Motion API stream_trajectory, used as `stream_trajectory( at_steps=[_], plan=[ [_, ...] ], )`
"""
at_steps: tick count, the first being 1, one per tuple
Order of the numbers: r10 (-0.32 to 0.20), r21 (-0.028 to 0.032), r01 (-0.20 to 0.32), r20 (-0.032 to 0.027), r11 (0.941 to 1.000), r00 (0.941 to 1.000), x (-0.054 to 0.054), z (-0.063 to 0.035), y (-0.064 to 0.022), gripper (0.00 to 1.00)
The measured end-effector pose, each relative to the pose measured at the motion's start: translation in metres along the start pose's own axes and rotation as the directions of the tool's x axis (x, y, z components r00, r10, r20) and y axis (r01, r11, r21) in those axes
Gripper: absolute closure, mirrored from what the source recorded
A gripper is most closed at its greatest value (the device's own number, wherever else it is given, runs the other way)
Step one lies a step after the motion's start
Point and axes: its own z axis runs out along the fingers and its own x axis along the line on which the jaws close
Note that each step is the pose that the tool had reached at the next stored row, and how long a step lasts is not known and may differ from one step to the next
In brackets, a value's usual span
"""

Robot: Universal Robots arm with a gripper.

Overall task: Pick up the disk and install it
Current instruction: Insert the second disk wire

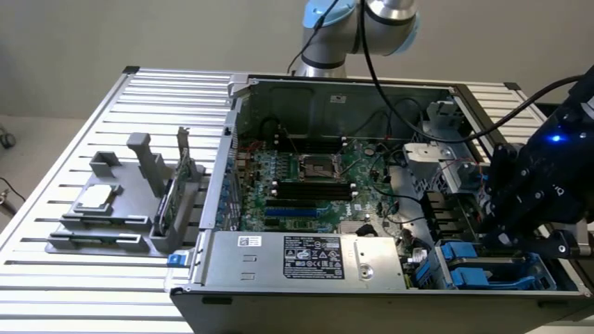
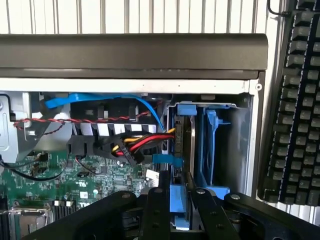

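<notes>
- Slatted metal tabletop (image 1: 65,278) carries the open computer case (image 1: 371,90), your landmark here, with its motherboard (image 1: 311,184) exposed and the grey power-supply box (image 1: 307,259) along the case's near edge.
- Your claw (image 2: 175,192) sits over the blue drive cage (image 2: 217,145) in the case corner at the exterior view's right.
- Its black fingers (image 2: 155,205) stand a little apart, bracketing the blue rail of the disk (image 2: 181,150); you cannot tell whether they press the rail or merely flank it.
- Your disk stands on edge in the cage, already down in its bay.
- Much of the disk is hidden: in the exterior view the cage around it hides its sides, and the wrist view gives you just its thin edge and blue rail.
- Room is tight: the cage wall is just beside the disk, and red-yellow-black power wires (image 2: 142,142) and a blue cable (image 2: 150,107) crowd the motherboard side.
- A keyboard (image 2: 295,100) lies outside the case wall.
</notes>
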Motion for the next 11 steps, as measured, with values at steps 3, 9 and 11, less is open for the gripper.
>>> stream_trajectory(
  at_steps=[3, 9, 11],
  plan=[
    [-0.003, 0.0002, 0.003, -0.0001, 1.0000, 1.0000, 0.000, -0.0006, -0.0068, 0.76],
    [-0.010, 0.0006, 0.010, -0.0002, 1.0000, 1.0000, 0.000, -0.0009, -0.0207, 0.76],
    [-0.011, 0.0006, 0.011, 0.0000, 0.9999, 0.9999, 0.000, -0.0009, -0.0245, 0.76]
  ],
)
